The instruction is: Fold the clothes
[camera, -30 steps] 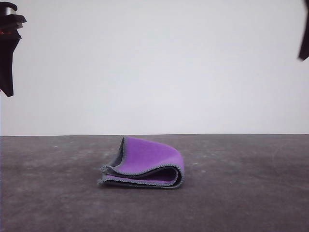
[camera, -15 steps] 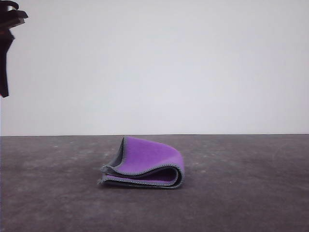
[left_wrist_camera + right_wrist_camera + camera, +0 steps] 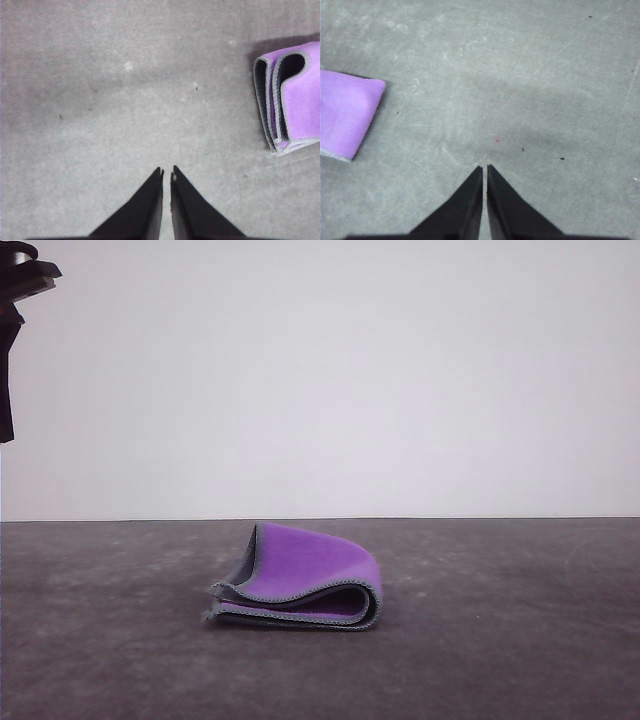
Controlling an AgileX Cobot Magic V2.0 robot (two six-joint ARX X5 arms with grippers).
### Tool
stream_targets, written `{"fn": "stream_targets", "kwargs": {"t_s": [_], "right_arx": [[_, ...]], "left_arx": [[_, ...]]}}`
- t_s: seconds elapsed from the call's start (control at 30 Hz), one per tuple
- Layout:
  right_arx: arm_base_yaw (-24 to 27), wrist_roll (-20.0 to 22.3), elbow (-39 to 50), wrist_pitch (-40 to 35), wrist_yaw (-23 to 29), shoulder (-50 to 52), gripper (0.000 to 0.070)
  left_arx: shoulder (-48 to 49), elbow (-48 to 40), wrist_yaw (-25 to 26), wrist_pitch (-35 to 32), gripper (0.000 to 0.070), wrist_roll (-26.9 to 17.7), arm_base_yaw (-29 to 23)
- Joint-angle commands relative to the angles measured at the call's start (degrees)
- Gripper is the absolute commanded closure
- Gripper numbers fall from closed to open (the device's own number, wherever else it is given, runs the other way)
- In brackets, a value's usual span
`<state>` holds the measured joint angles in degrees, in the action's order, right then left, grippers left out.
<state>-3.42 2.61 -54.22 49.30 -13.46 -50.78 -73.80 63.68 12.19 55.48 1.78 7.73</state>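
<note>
The clothes (image 3: pixel 300 580) are one small cloth lying folded over on the grey table in the front view, purple face outward, with a grey stitched hem along the layered edges. In the left wrist view the folded clothes (image 3: pixel 295 105) lie well off to one side of my left gripper (image 3: pixel 167 172), which hangs shut above bare table with nothing held. The right wrist view catches a purple corner of the clothes (image 3: pixel 345 112), away from my right gripper (image 3: pixel 484 168), also shut and empty. Part of the left arm (image 3: pixel 12 330) hangs high at the front view's left edge.
The dark grey table (image 3: pixel 500 640) stretches flat around the cloth on all sides. A plain white wall (image 3: pixel 350 370) stands behind it. Faint scratches and specks mark the table surface (image 3: pixel 520 100).
The right arm has left the front view's upper right corner. The left arm has barely moved. The cloth has not moved.
</note>
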Motion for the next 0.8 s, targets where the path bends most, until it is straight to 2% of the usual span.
{"fn": "stream_targets", "kwargs": {"t_s": [0.0, 0.1, 0.2, 0.37, 0.5, 0.63, 0.77], "right_arx": [[-0.1, -0.7, -0.9, -0.5, 0.0, -0.4, 0.069], [-0.1, -0.7, -0.9, -0.5, 0.0, -0.4, 0.069], [-0.1, -0.7, -0.9, -0.5, 0.0, -0.4, 0.069], [-0.1, -0.7, -0.9, -0.5, 0.0, -0.4, 0.069], [-0.1, -0.7, -0.9, -0.5, 0.0, -0.4, 0.069], [-0.1, -0.7, -0.9, -0.5, 0.0, -0.4, 0.069], [-0.1, -0.7, -0.9, -0.5, 0.0, -0.4, 0.069]], "left_arx": [[-0.3, 0.4, 0.3, -0.3, 0.0684, 0.4, 0.1], [1.1, 0.1, -0.1, -1.9, 0.0684, -1.8, -0.3], [6.7, -5.0, -0.8, -8.2, 0.0684, 0.0, -0.8], [23.2, -25.1, -2.8, -29.1, 0.0684, 2.9, -1.2], [38.4, -40.5, -5.3, -38.1, 0.0684, 3.4, -2.5], [51.5, -50.2, -8.8, -40.1, 0.0684, 4.4, -4.5], [59.5, -54.6, -10.3, -39.8, 0.0684, 4.4, -6.0]]}}
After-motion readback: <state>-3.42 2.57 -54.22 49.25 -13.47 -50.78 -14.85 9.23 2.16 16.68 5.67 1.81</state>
